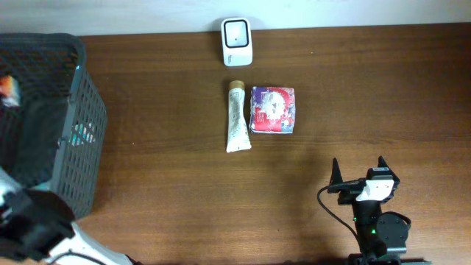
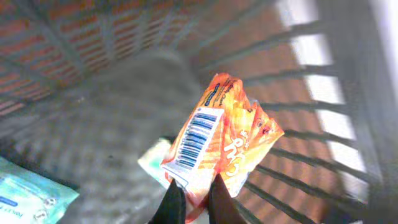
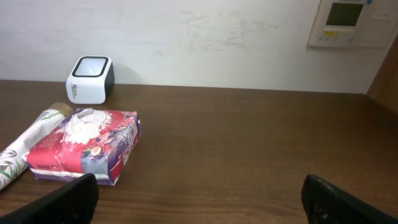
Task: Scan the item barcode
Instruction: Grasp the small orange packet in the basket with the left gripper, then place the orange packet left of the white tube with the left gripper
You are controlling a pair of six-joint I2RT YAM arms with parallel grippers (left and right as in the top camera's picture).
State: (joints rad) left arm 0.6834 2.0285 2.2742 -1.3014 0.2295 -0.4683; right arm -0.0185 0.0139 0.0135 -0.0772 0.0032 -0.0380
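From above, the brown surface [image 1: 162, 184] has wide bare room across its middle and near side. A dark mesh basket [image 1: 87, 140] fills the left end, and the white scanner [image 1: 237, 41] sits at the far edge. Just near of the scanner, a tube [image 1: 237, 118] and a red and purple packet [image 1: 273, 110] lie side by side. The right tool [image 1: 358, 173] waits at the near right, well apart from them, jaws spread wide and empty. A scrap of the orange packet [image 1: 7, 88] shows inside the basket. In the left wrist view, the left tool [image 2: 196, 190] is pinched tight on the orange packet's bottom edge, its barcode [image 2: 198, 138] facing the camera. The basket's bars crowd close on the right, and a pale blue packet [image 2: 25, 196] lies low on the left. In the right wrist view, the open fingers [image 3: 62, 199] frame bare surface, with the scanner far left against the wall [image 3: 205, 43].
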